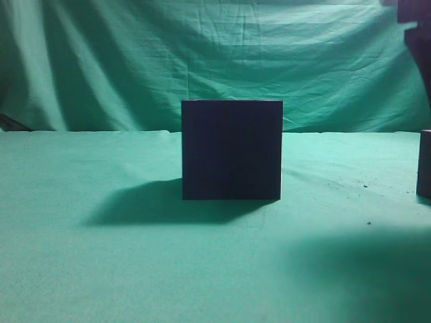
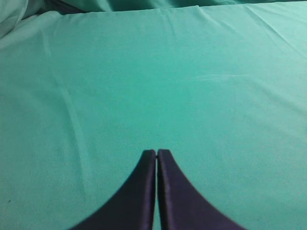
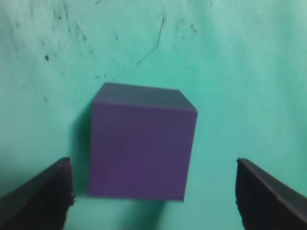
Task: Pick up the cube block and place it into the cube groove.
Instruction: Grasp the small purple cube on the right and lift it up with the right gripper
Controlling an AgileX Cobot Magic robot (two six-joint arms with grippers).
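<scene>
Directly below, the cube block (image 3: 139,151) lies untouched between the right claw's (image 3: 153,196) wide-spread fingers.

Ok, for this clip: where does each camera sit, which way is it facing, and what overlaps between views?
Exterior: table height, facing the big dark box against the green backdrop; a dark arm part shows top right.
Left wrist: on the left arm, slanting down at bare green cloth; left hand shut.
Right wrist: on the right arm, looking down at the cube block between the open right hand.
Shared: the block shows at the exterior view's right edge.
</scene>
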